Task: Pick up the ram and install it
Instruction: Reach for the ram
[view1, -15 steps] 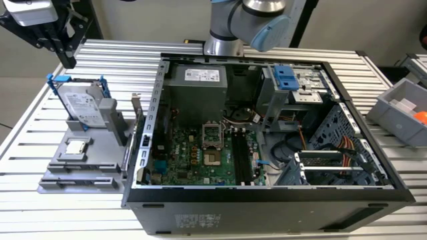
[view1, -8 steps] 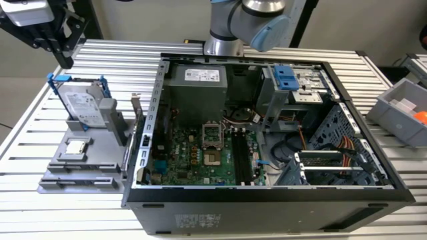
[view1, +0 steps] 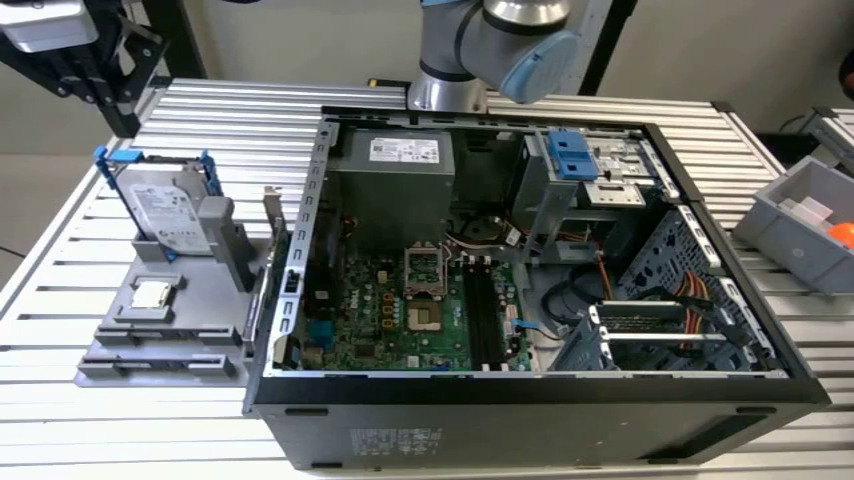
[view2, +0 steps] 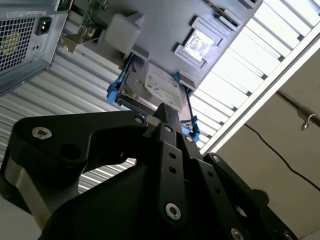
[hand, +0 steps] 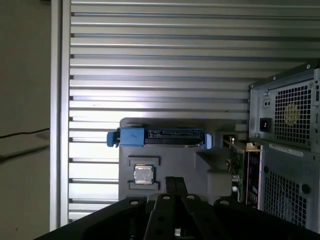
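The ram (view1: 276, 232) stands on edge in the grey holder (view1: 187, 300), just beside the open case (view1: 534, 395). The case's memory slots (view1: 487, 322) look empty. The pincer (view2: 164, 112), pressed together and empty, hangs outside the case; picking and installing both remain.

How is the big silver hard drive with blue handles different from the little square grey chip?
The silver hard drive is much bigger than the square grey chip. The drive stands on edge in the grey holder; the chip lies flat. The drive has a blue frame; the chip has none. Both sit in that holder.
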